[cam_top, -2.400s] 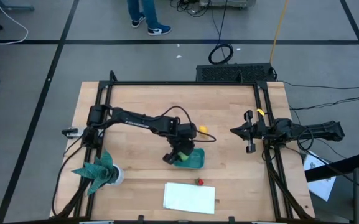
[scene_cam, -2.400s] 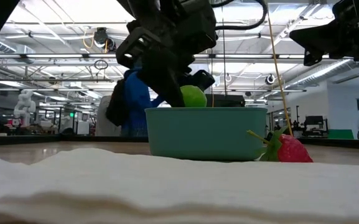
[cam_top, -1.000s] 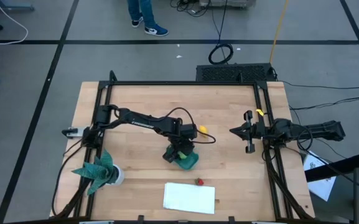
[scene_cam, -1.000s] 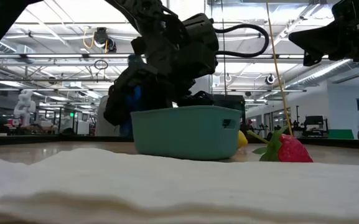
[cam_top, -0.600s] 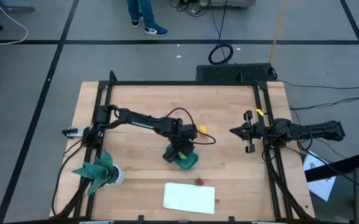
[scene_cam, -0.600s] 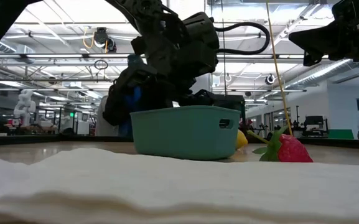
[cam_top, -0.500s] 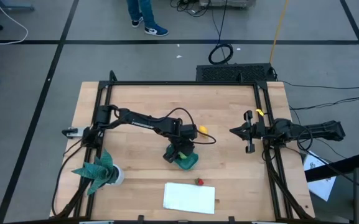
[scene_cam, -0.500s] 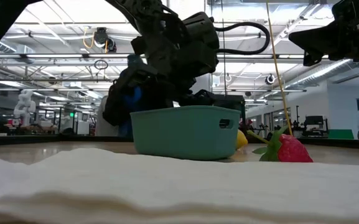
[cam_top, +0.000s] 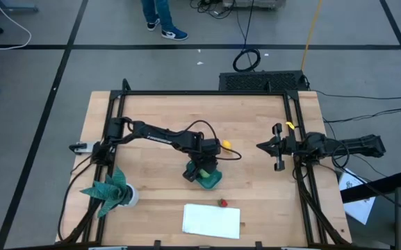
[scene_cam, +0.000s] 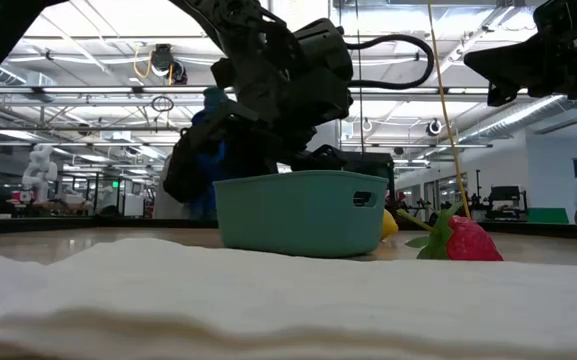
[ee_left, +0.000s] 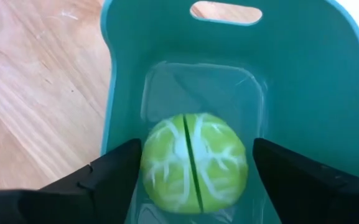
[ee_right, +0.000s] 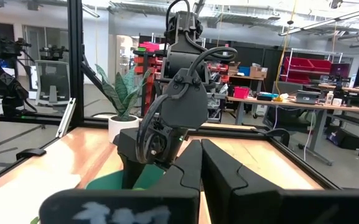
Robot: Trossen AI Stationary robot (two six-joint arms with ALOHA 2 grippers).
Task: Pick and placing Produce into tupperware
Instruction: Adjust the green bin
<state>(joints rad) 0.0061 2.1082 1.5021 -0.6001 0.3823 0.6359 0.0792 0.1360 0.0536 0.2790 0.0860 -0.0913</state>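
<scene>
1 of 3 pieces looks placed: the green piece point(ee_left: 195, 163) lies on the floor of the tupperware point(cam_top: 210, 179), just below the middle of the high view. The left gripper point(ee_left: 191, 177) hangs low inside the container, its fingers point(ee_left: 114, 171) apart on either side of the green piece, a narrow gap showing on each flank, so I judge it released.

2 pieces are left on the table. The lemon point(cam_top: 226, 145) sits just above and right of the tupperware in the high view, and the red piece point(cam_top: 222, 203) lies below it, beside the upper right corner of the white sheet point(cam_top: 210, 221).

The right gripper point(cam_top: 260, 146) waits at the right middle of the high view, fingers together.

Hidden: from above, the left arm covers the container's inside, and in the low view its wall point(scene_cam: 298, 215) screens the green piece. Only an edge of the lemon shows there.
</scene>
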